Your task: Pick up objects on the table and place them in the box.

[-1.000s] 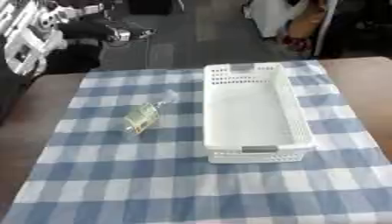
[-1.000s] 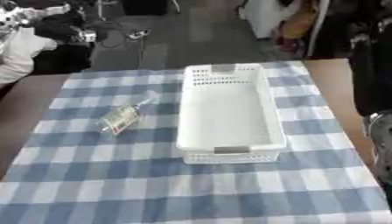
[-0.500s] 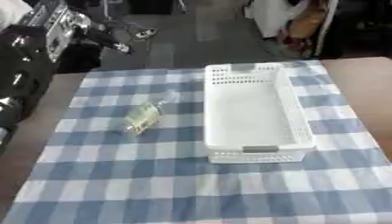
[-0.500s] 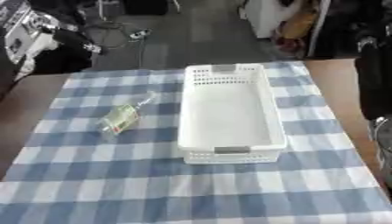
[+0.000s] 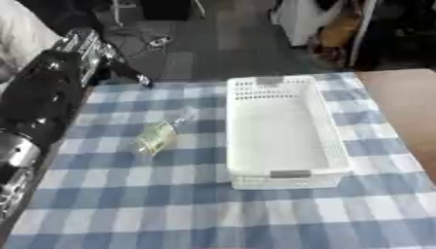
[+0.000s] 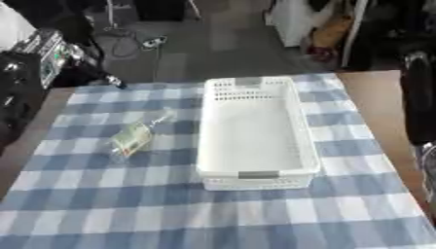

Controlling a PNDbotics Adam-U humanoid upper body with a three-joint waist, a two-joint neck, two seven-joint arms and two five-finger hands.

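Table: a table [image 5: 400,97] under a blue-and-white checked cloth [image 5: 196,204]; bare brown wood shows along the right edge.
Box: a white plastic box [image 5: 285,131] with perforated walls, long and narrow, running from near the far edge toward the middle of the table, right of centre. It stands flat on the cloth, and nothing can be seen in it.
Object: a small clear bottle [image 5: 157,136] with pale yellowish contents lies on its side on the cloth, left of the box and apart from it, its narrow end pointing toward the far edge and slightly toward the box. Nothing touches it.
Left arm: a bulky black and silver arm [image 5: 43,102] comes in over the left edge of the table and reaches toward the far left corner.
Left hand: the left hand [image 6: 89,70] shows past the far left corner, dark fingers stretched out straight toward the table's far edge, holding nothing. It is well apart from the bottle.
Right arm: a dark arm [image 6: 417,102] shows at the right edge of the right eye view, beside the table's right edge.
Right hand: a pale rounded part low at that edge may belong to it; whether its fingers are apart or together cannot be told.
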